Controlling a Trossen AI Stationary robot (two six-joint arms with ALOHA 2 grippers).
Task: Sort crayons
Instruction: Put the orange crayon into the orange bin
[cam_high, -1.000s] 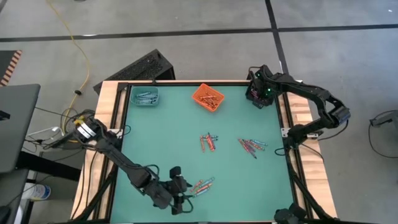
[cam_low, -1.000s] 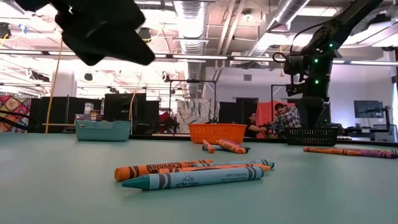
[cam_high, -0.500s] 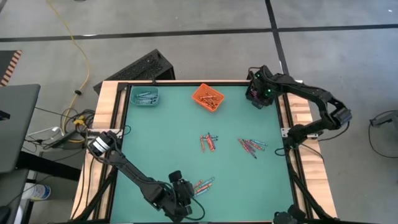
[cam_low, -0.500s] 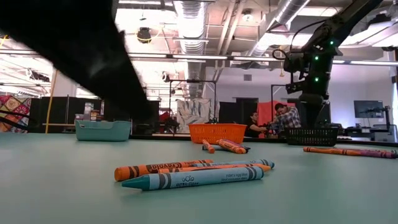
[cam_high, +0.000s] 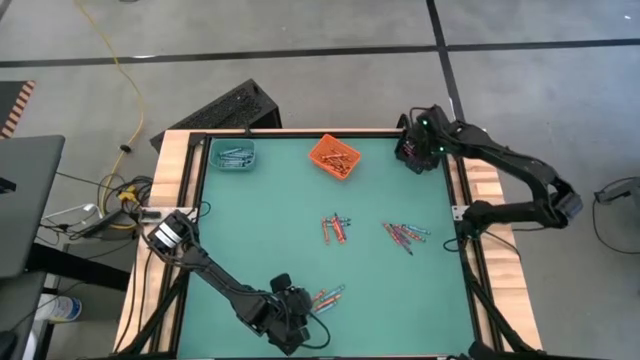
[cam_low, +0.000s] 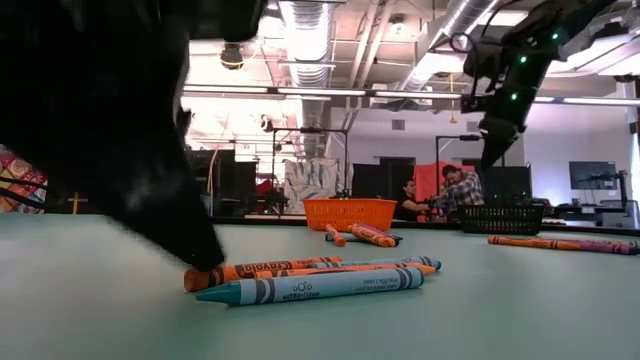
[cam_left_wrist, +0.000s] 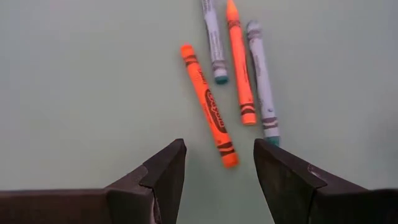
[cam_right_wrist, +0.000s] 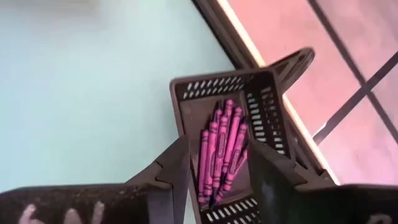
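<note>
Because the orange crayon (cam_left_wrist: 208, 104) lies on the counter (cam_high: 260, 230) just ahead of the left gripper (cam_left_wrist: 217, 168), its long axis running nearly straight away from the wide empty jaws, that arm is nearest. The right gripper (cam_right_wrist: 214, 171), jaws parted and empty, hangs over the black bin (cam_right_wrist: 268, 118) of pink crayons (cam_right_wrist: 219, 149); the orange bin (cam_high: 334, 156) and teal bin (cam_high: 233, 154) also hold crayons.

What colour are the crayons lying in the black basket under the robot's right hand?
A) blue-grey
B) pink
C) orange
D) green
B: the right wrist view looks down into the black basket, and every crayon lying in it is one of the pink crayons; the right hand hangs just above them with its fingers apart.
</note>
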